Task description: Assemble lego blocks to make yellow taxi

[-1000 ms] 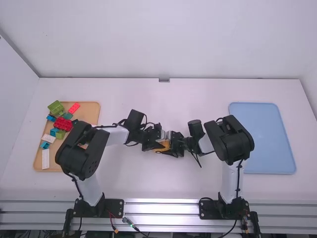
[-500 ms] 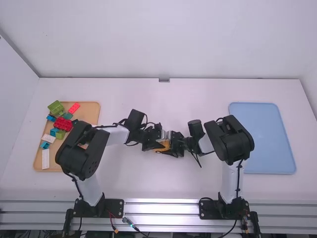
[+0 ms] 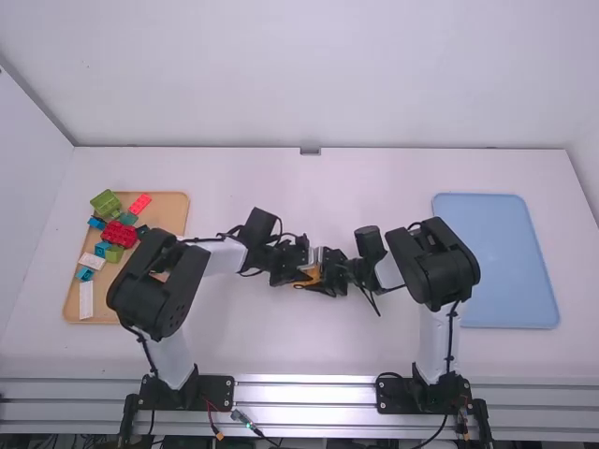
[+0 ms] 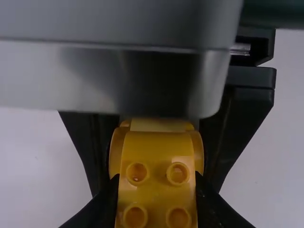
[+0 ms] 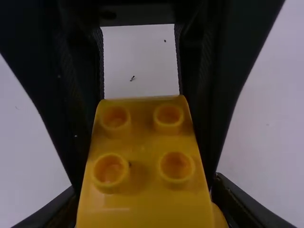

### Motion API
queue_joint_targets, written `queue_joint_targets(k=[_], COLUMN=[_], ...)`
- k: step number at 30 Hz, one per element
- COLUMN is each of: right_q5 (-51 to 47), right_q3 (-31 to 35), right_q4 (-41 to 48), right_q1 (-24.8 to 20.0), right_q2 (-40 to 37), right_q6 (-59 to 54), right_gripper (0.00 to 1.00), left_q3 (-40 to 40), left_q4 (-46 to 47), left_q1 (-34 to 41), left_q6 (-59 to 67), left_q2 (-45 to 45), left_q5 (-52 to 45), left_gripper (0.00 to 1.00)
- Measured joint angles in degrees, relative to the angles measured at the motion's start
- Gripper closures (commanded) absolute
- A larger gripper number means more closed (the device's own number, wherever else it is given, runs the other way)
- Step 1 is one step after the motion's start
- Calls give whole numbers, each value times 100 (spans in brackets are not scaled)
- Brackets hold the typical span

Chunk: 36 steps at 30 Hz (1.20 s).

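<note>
Movement is slight: in the high view the left arm (image 3: 154,281) sits a touch farther toward the right of the frame than half a second ago, while the right arm (image 3: 435,262) looks unchanged. Both grippers meet at the middle of the frame over the white table (image 3: 309,346), with the yellow piece (image 4: 156,161) between them. The left gripper (image 4: 157,192) is clamped on its sides, and the right gripper (image 5: 145,192) appears closed on it too. That small shift toward the other arm probably means parts are being pressed together or the grip settled; whether a joint has seated, I cannot tell. Loose coloured blocks (image 3: 117,232) still lie on the wooden tray (image 3: 170,213) at the left, so the taxi seems unfinished
</note>
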State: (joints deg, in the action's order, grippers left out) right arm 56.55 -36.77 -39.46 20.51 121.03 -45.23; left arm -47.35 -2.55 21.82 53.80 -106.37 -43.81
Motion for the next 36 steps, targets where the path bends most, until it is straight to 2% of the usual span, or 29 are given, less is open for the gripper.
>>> queue_joint_targets(k=[2,5,8,9,11,21,23,26,30,36], right_q5=[-2,7,13,15,28,164,177,181,179,179], right_q3=[-2,-2,-2,-2,-2,-151,-164,-162,-162,-164], right_q4=[2,-13,-2,0,0,-92,-103,-103,-105,-103], right_q1=[2,63,118,120,136,216,221,223,221,221], right_q2=[-2,0,-2,0,0,0,0,-2,-2,-2], right_q6=[4,15,9,7,7,210,225,216,214,195], right_gripper=[42,42,42,42,42,42,42,42,42,42], left_q3=[4,68,83,83,87,136,146,157,157,157], left_q4=[2,35,24,44,107,131,98,68,57,57], left_q1=[7,37,17,-2,-70,-542,-573,-577,-570,-568], left_q6=[-9,-24,-2,9,146,470,474,472,472,474], left_q2=[2,0,4,4,2,-4,-4,-15,-13,-15], left_q5=[35,190,210,192,63,-636,-688,-719,-717,-715], left_gripper=[64,50,47,41,36,35,36,48,53,70])
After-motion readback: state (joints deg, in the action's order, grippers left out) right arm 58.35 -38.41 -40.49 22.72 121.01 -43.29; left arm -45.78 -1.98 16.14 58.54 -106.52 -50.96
